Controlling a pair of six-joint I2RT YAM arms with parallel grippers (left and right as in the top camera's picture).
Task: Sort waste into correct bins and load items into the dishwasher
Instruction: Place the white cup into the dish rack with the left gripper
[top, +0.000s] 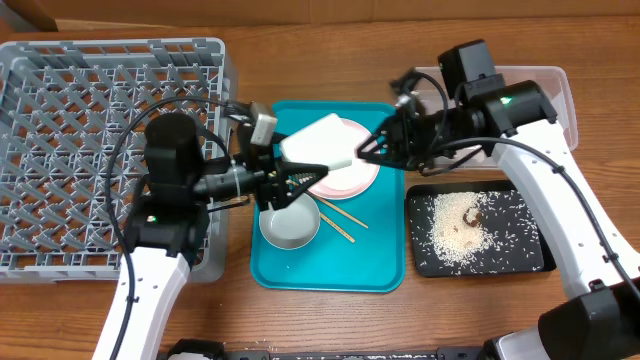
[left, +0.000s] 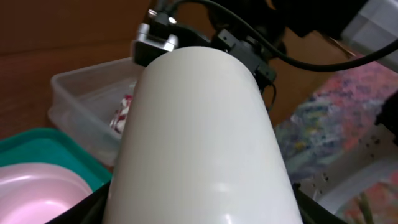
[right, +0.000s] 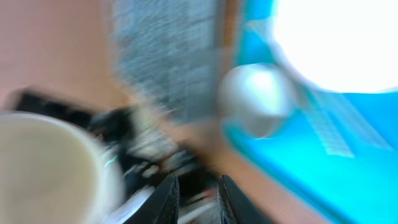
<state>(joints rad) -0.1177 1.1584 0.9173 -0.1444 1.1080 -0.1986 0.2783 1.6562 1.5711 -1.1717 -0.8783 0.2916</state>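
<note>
The white cup fills your left wrist view. It lies on its side in your left gripper, whose jaws are closed on it from both sides. Seen from overhead, you hold it above the far half of the teal tray.

Your right gripper sits at 3 o'clock from the cup, just beside its end. Its jaws are parted with nothing between them. The right wrist view is badly blurred, so you cannot tell whether it touches the cup.

Under the cup, the small plate lies on the tray. The grey bowl is at 6 o'clock from your left gripper, and the chopsticks lie just beside the bowl.

The dish rack stands on the counter at 9 o'clock from the cup. At 4 o'clock, the black tray holds rice and a brown lump. At 2 o'clock, the clear tub holds the wrapper.
</note>
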